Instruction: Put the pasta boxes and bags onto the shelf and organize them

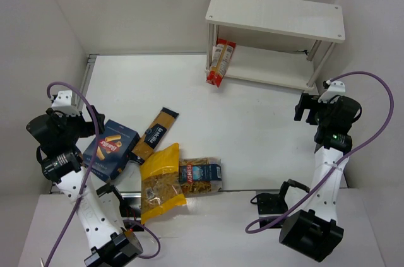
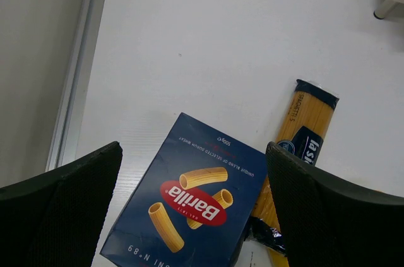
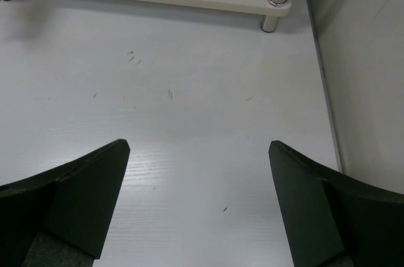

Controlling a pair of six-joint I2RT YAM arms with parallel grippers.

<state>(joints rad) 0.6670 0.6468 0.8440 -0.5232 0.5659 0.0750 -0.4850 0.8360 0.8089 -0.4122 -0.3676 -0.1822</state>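
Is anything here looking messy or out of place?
Yes. The red-and-white narrow pack juts out askew past the lower left corner of the shelf. The dark blue box, spaghetti pack, yellow bag and clear bag lie jumbled on the table, the yellow bag overlapping the clear one.

The shelf (image 1: 276,14) stands at the far right of the worktop (image 1: 265,122), and a narrow pack (image 1: 221,62) leans tilted at the left end of its lower tier. Near left, the box (image 1: 112,149) lies flat, with the spaghetti pack (image 1: 154,131) just right of it. Before those lie the left bag (image 1: 161,182) and, against its right side, the right bag (image 1: 201,175). My left fingers (image 2: 63,210) hang over the box; my right fingers (image 3: 76,197) hang before the shelf's right end.
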